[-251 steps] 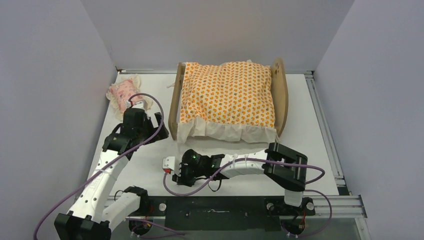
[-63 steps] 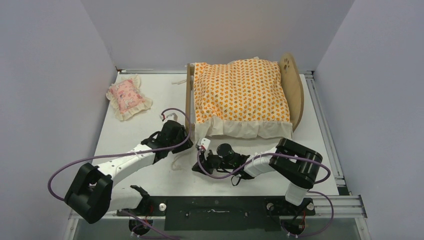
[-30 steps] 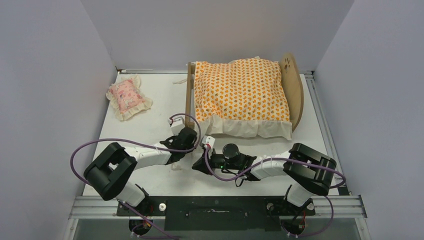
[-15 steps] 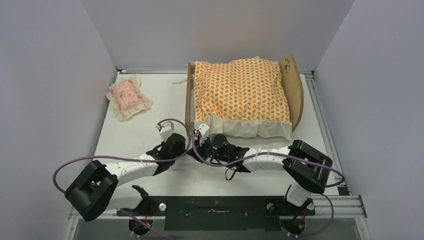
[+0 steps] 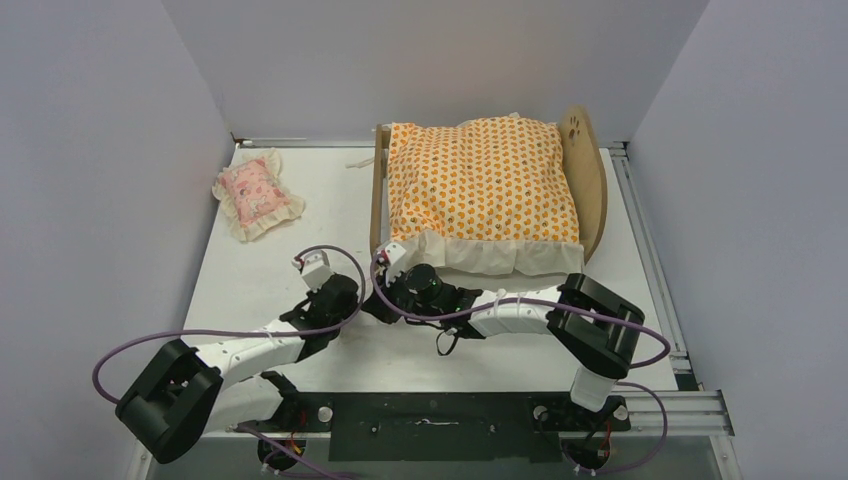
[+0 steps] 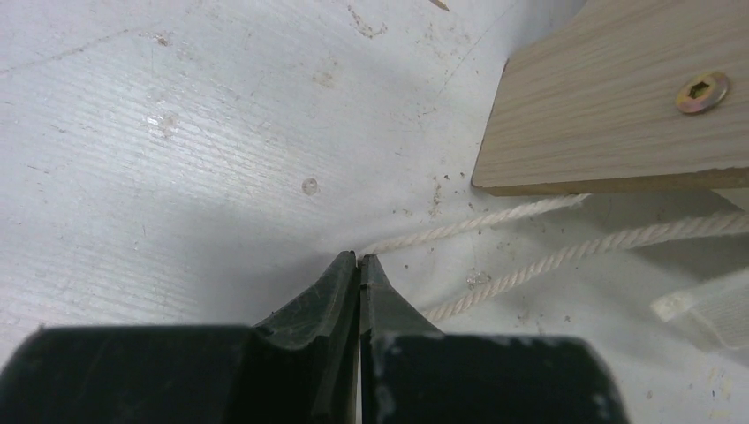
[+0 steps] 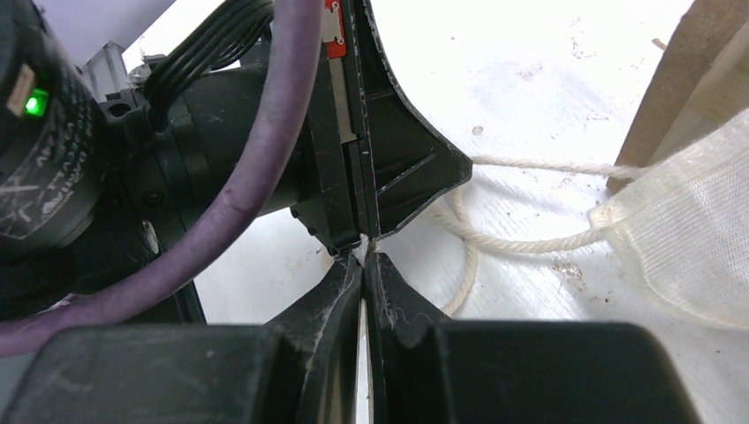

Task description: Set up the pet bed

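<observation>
White tabletop (image 5: 265,262): wrist views alone show cord (image 6: 495,219) meeting closed left jaws.

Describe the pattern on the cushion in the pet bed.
The cushion has small orange motifs on a pale ground, cream ruffle; clearest in the top external view.
</observation>
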Controlling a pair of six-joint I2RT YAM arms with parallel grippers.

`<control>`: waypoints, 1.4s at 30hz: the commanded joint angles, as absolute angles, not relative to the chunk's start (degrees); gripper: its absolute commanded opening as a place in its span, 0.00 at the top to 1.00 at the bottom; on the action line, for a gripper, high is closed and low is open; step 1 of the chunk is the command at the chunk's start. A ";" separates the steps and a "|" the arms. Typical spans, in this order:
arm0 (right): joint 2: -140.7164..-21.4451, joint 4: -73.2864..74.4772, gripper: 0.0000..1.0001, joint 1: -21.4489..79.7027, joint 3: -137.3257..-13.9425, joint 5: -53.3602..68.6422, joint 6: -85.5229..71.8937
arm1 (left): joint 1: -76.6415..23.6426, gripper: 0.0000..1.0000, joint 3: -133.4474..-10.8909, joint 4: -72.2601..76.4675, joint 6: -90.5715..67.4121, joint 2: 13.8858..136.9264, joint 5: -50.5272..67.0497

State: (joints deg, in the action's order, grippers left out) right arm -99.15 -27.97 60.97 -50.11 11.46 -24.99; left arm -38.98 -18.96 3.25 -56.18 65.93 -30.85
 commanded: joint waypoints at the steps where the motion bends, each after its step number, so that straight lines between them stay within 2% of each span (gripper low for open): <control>1: -100.15 -33.83 0.95 56.07 -48.43 0.91 -21.79 | -40.59 1.00 -19.61 5.43 -57.56 63.00 -19.94; 6: -94.51 -38.62 0.95 56.84 -41.74 9.83 -18.32 | -37.55 1.00 -21.52 4.75 -57.40 66.00 -17.18; 13: -91.89 -40.41 0.95 57.07 -38.09 16.01 -17.33 | -36.36 1.00 -24.17 4.58 -57.30 69.19 -15.40; 18: -92.61 -38.40 0.95 57.15 -39.46 11.06 -15.77 | -36.21 1.00 -24.06 5.42 -56.97 69.46 -14.02; 25: -99.66 -34.64 0.95 56.84 -48.04 4.58 -14.81 | -36.20 1.00 -20.53 7.04 -57.04 64.89 -12.56; 42: -110.57 -36.24 0.93 56.68 -52.70 4.19 -17.87 | -35.95 1.00 -17.27 9.18 -57.00 60.38 -11.06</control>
